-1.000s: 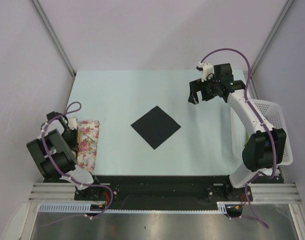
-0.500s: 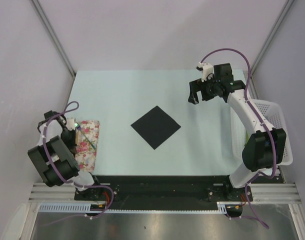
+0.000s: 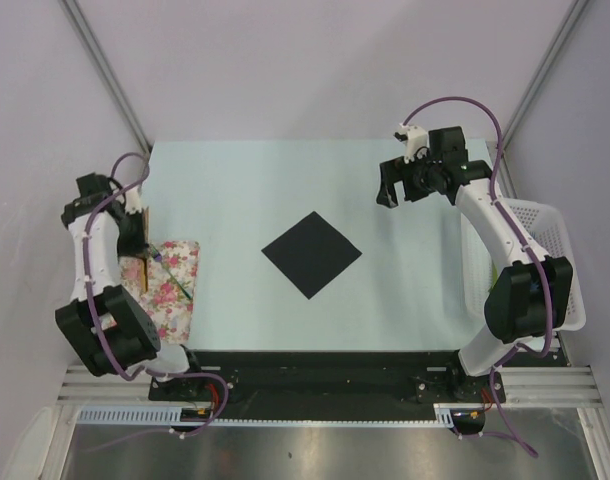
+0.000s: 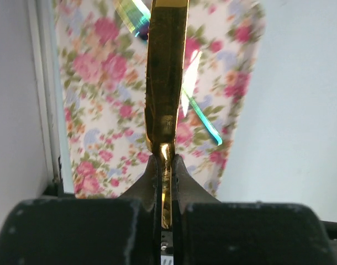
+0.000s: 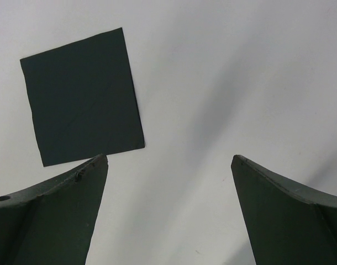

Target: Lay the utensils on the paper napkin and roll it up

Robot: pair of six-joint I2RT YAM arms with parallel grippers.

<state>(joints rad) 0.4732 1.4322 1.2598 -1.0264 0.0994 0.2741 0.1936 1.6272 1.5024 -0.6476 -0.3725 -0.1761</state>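
Pale table [image 3: 245, 180]: flat black sq napkin [image 3: 311, 254]; L tool [image 4: 164, 163] pinches slim amber utensil [image 4: 167, 72].

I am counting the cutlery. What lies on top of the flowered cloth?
One slim greenish see-through piece lies slanted on the flowered cloth. The left pincer holds a yellow piece over it. That piece covers a strip of cloth; what lies there is hidden.

bare table [image 3: 235, 190] around paper napkin [image 3: 311, 253], basket [image 3: 551, 222] rightward

The yellow utensil [image 4: 166, 83] runs off the left wrist view's top edge, its kind unclear.
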